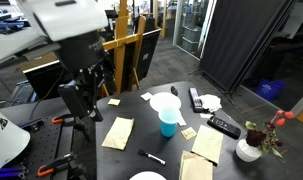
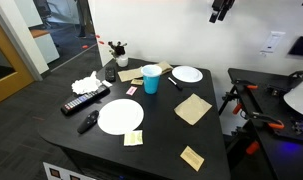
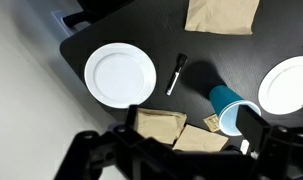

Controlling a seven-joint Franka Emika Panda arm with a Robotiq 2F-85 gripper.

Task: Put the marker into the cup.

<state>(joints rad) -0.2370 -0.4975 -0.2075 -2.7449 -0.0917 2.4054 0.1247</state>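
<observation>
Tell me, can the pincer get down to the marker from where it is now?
Probably yes. The marker lies flat on bare tabletop, apart from the cup and the white plate, nothing over it. The pincer hangs high above, open, so a straight descent looks free.

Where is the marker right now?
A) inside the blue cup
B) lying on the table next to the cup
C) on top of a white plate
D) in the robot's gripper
B: in the wrist view the marker lies flat on the black table, between a white plate and the cup, touching neither.
</observation>
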